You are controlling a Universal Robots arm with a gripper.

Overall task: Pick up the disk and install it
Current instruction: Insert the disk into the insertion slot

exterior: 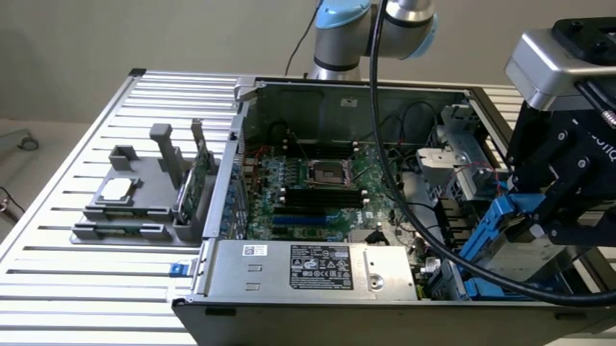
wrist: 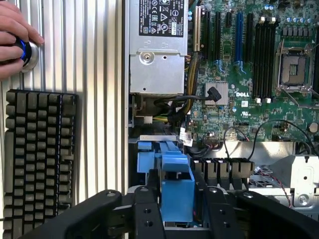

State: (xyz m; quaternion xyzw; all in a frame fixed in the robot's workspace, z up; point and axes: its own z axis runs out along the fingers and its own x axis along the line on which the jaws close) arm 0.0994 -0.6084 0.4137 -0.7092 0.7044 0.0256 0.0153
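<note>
The disk (exterior: pixel 515 254), silver-grey in a blue plastic carrier, stands tilted at the front corner of the open computer case (exterior: pixel 288 285) on the exterior view's right. My gripper (exterior: pixel 535 220) is down over its upper end. In the wrist view the blue carrier (wrist: pixel 175 174) sits between my two black fingers (wrist: pixel 147 214), which are closing on it but not yet shut. The lower part of the disk is hidden behind the case wall and my arm.
The motherboard (exterior: pixel 318 184) and grey power supply (exterior: pixel 308 268) fill the case. A grey fixture (exterior: pixel 135 205) with a small chip and an upright green card sits at the exterior view's left. A black cable (exterior: pixel 405 209) hangs across the case. A keyboard (wrist: pixel 37 149) and a person's hand (wrist: pixel 15 35) on a button are beside the case.
</note>
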